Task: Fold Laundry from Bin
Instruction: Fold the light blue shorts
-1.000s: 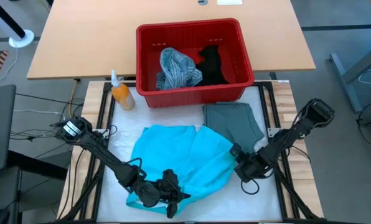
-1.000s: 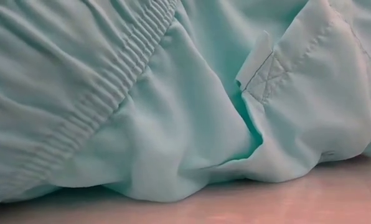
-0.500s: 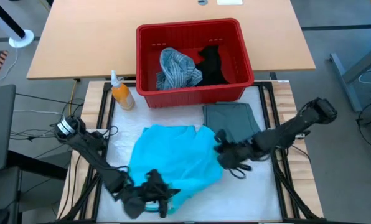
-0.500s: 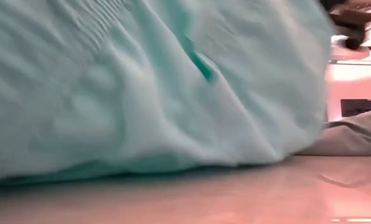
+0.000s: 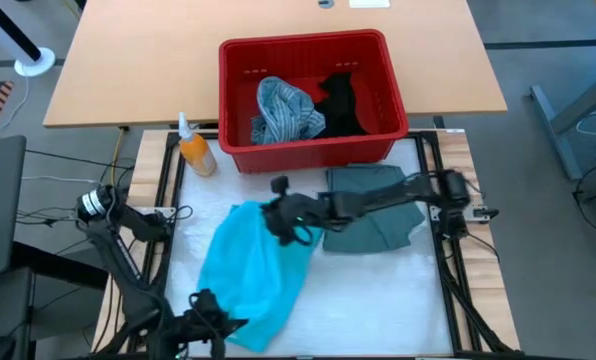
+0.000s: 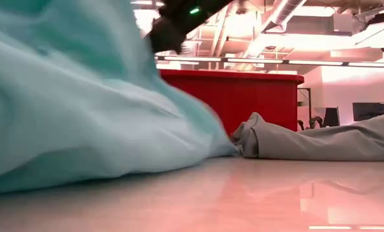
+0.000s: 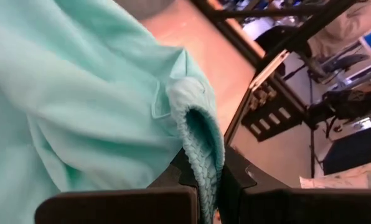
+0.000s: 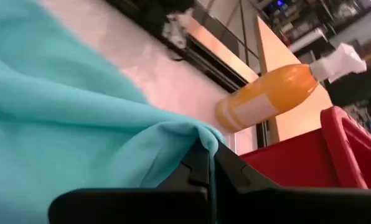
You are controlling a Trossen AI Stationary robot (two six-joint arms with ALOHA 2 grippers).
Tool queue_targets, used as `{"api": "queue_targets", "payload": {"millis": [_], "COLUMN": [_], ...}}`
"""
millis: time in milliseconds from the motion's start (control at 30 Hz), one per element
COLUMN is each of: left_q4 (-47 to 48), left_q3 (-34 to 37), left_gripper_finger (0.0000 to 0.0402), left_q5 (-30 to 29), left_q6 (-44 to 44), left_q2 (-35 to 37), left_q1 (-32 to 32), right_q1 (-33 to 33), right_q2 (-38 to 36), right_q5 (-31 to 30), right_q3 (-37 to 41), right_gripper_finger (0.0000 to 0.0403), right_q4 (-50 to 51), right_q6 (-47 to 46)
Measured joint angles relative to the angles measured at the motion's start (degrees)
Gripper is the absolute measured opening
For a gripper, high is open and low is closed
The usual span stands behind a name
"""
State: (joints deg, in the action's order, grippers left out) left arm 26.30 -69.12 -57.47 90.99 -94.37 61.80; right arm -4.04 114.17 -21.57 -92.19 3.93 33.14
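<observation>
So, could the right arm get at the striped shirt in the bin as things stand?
Probably not yet. The right claw is shut on the turquoise garment, so it is occupied. Otherwise the way looks free: the striped shirt lies uncovered in the open red bin, just beyond it.

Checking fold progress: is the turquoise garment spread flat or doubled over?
Doubled over: the turquoise garment lies as a narrow strip, one edge pinched by the right gripper, another by the left gripper.
</observation>
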Motion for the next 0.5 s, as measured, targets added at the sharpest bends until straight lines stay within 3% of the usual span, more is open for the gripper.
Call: {"api": "queue_targets", "payload": {"millis": [167,500], "left_q4": [8.36,22.92], "left_q3": [0.00,0.00], "left_gripper_finger": [0.0003,0.0003], "left_q5": [1.46,12.23], "left_q6": [10.30,24.43], "left_q2": [0.00,-0.07], "left_q1": [3.06,6.02], "right_q1": [2.64,3.46], "right_q2": [8.53,21.09], "right_q5": [0.82,3.36], "right_q3": [-9.44,-19.42], "right_gripper_finger": [0.0019,0.0029], "right_q4": [0.54,1.63], "right_q6": [-3.73,-8.30]}}
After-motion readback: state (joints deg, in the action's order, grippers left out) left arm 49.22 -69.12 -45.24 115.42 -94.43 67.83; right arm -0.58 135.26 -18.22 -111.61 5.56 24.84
